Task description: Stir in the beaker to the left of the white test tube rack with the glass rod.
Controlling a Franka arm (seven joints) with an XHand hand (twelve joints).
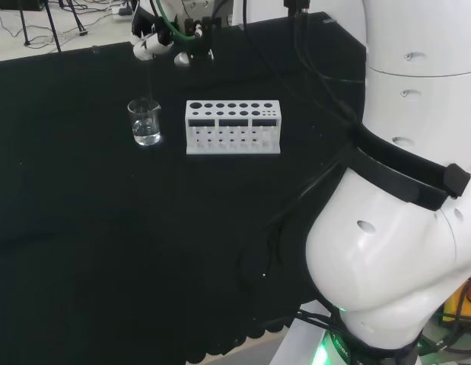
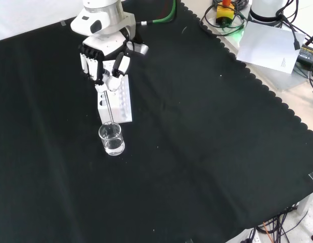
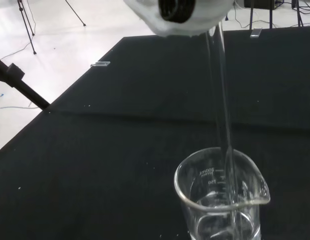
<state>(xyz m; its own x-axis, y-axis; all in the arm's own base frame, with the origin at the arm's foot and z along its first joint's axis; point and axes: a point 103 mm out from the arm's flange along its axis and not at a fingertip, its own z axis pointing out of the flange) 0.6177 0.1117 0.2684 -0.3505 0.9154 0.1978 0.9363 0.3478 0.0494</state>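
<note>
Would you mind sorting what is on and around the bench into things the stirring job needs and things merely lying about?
Needed:
- beaker holding clear liquid
- glass rod, dipped in it
- hand holding the rod
- white test tube rack, as landmark

Lying about:
- white sheet beyond the cloth's edge
- cables

Rod in beaker beside rack

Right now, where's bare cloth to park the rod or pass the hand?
In the front view, the cloth lies bare to the right of the beaker and white rack, out to the scalloped edge, and below the beaker too. It is crowded at the beaker: the hand holds the glass rod down into it, with the rack just behind.
</note>
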